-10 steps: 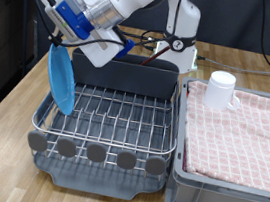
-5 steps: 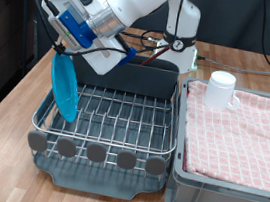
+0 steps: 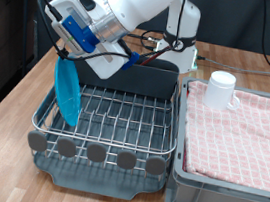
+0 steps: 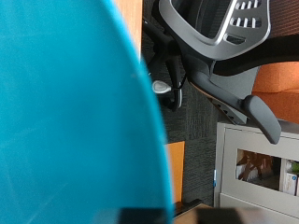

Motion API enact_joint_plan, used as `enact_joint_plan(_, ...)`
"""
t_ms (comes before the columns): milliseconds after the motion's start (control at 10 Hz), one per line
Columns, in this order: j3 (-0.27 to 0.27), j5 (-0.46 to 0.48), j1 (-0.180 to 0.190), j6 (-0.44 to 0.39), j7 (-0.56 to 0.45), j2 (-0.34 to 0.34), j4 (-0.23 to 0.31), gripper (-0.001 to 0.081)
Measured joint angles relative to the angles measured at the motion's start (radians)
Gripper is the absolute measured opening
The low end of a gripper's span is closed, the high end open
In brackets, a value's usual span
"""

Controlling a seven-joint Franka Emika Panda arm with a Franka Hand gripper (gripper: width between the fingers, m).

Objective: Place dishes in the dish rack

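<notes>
Below the hand, plate hangs edge-down into rack

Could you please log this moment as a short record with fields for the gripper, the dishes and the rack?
gripper: above the exterior view's left end of the rack, gripping the plate's top edge
plate: light blue, on edge, lower rim down among the wires
dish rack: silver wire, grey knobs in front, dark caddy behind
mug: white, on the pink checked cloth in the grey crate
</notes>
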Motion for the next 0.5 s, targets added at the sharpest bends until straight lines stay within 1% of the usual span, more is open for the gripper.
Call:
enact_joint_plan(100, 0.003, 0.001, 0.0, 0.0, 0.004, 0.0, 0.0, 0.0049)
enact_joint_plan(200, 0.005, 0.01, 0.0, 0.003, 0.004, 0.0, 0.0, 0.0267)
enact_joint_plan(300, 0.008, 0.043, 0.0, 0.01, -0.01, 0.0, 0.0, 0.0267)
enact_joint_plan(400, 0.012, 0.107, 0.0, 0.017, -0.049, -0.001, 0.0, 0.0451)
enact_joint_plan(500, 0.017, 0.182, 0.0, 0.021, -0.1, -0.004, 0.001, 0.0451)
